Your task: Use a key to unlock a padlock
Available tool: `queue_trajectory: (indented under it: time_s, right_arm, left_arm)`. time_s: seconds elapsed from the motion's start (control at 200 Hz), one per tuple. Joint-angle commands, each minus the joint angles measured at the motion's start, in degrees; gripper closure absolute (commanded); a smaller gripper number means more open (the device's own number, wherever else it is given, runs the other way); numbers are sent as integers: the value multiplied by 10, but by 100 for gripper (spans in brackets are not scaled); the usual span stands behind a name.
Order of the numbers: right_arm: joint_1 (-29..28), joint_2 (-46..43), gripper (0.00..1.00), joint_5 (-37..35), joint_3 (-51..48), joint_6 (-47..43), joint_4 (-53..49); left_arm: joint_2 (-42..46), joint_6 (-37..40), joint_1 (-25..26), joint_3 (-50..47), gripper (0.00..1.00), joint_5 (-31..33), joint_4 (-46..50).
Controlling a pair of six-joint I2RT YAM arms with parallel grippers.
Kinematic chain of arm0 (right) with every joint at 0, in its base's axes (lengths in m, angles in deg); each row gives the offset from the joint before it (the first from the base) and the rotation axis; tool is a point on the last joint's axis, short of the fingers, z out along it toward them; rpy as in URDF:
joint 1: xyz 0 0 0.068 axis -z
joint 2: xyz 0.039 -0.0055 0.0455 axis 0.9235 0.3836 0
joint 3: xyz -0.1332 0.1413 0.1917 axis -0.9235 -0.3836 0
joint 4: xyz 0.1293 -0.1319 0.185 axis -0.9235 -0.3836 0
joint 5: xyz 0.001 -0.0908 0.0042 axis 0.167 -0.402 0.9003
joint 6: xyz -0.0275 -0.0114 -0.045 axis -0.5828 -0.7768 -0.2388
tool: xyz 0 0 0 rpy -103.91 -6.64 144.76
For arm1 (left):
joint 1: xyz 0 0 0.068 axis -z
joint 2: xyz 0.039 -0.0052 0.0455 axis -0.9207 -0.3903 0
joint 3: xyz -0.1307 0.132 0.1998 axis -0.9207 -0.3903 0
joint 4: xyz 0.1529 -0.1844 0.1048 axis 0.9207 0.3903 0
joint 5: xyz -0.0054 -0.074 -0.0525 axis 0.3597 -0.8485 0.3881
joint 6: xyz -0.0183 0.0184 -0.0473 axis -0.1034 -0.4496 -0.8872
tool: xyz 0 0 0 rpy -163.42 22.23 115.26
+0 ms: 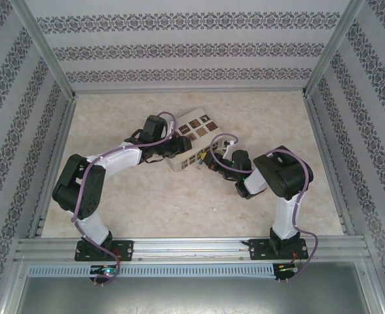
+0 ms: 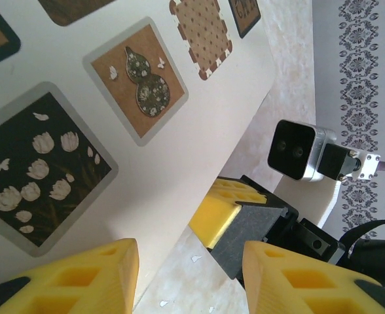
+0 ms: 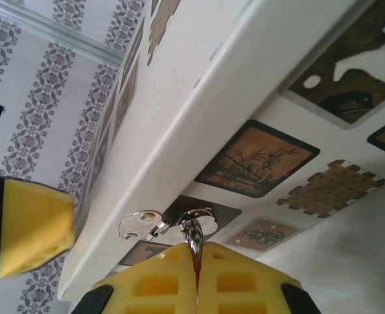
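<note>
Your left gripper [image 2: 191, 263] hangs half open astride the edge of the white box [image 2: 199, 150], gripping nothing; brace that box. Right of it, your right gripper [image 3: 196, 265] is pinched tight on the key [image 3: 194, 241], thin and silvery, against the box's near side. Hold it straight and turn gently; the padlock is too small to pick out.

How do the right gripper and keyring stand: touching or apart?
Touching. The right wrist view shows the right gripper shut on the keyring.
</note>
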Motion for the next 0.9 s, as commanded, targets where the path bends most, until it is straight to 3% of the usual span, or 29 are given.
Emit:
queue_trajectory:
  time_s: [0.0,0.894]
  right_arm:
    - [-9,-1,100,-41,6,13,56]
    - [-15,22,100,-102,42,45,54]
  left_arm:
    - [-8,-12,15,-23,54,-3,39]
    - [-16,-18,16,-30,54,-5,22]
